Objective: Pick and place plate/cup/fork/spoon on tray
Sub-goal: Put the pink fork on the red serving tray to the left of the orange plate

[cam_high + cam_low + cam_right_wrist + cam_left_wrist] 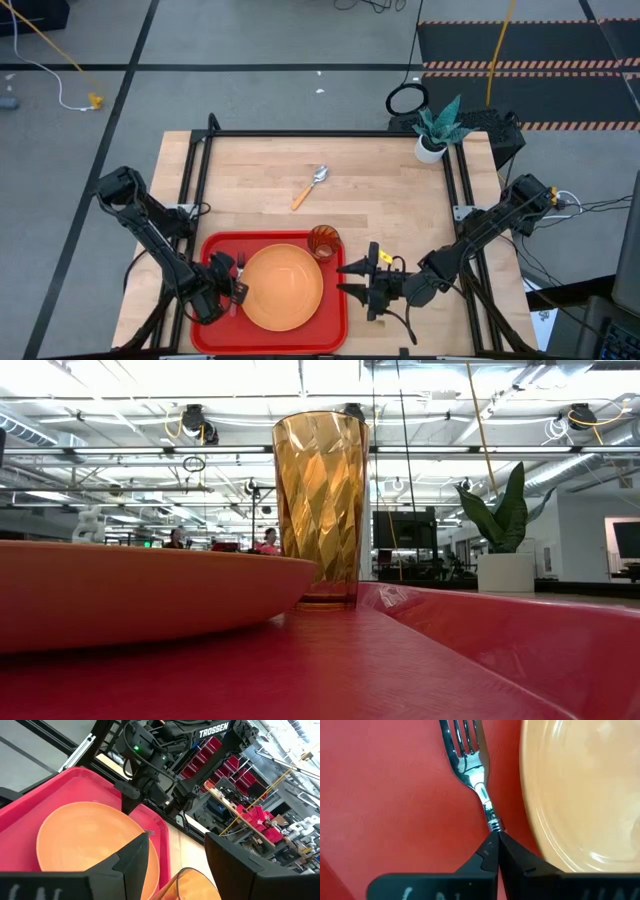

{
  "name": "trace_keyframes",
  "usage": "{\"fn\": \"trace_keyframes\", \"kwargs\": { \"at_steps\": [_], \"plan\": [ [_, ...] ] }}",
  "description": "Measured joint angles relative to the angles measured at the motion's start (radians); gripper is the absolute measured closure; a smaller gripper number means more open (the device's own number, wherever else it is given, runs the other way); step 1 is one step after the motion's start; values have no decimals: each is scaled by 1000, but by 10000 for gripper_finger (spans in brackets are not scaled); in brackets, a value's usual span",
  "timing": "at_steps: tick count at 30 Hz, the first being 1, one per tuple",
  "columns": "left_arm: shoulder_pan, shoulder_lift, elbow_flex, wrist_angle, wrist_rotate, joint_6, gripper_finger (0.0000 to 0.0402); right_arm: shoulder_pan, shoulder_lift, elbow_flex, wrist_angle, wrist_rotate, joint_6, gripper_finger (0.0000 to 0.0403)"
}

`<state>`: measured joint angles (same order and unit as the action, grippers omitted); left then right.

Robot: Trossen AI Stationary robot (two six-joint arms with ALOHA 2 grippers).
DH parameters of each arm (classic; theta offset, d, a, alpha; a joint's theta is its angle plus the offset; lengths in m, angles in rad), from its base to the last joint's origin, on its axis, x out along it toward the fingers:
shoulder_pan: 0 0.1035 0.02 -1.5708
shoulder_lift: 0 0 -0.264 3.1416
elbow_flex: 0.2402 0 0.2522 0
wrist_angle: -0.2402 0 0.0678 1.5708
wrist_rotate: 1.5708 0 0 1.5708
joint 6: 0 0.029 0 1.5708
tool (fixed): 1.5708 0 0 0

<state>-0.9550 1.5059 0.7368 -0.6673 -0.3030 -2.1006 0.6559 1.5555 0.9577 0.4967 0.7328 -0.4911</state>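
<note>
The red tray [212, 250] lies at the table's near edge. The orange plate [282, 287] sits in its middle and the amber cup [323, 242] stands upright at its far right corner. The fork [240, 266] lies left of the plate, tines toward the far edge. My left gripper [236, 292] is shut just over the fork. The spoon [310, 187] lies on the bare wood beyond the tray. My right gripper [350, 280] is open and empty just right of the tray, fingers pointing at it, near the cup [192, 885]. My left gripper [496, 845] has its two closed fingertips over the fork just behind the metal neck [490, 820], at the start of the handle. The fingers hide the handle. The fork runs straight on from them, tines [462, 740] over the tray floor beside the plate's rim [530, 795]. I cannot tell whether the tines rest on it.
A white pot with a green plant [433, 140] stands at the table's far right corner. A dark frame rail [330, 132] runs along the far edge. Bare wood lies between the tray and the spoon.
</note>
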Motion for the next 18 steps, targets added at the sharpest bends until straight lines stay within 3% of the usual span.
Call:
{"fn": "trace_keyframes", "kwargs": {
  "at_steps": [18],
  "plan": [
    [-41,-71,3,10,-2,56,390,-5,0,0,-1,-1,8,216]
  ]
}}
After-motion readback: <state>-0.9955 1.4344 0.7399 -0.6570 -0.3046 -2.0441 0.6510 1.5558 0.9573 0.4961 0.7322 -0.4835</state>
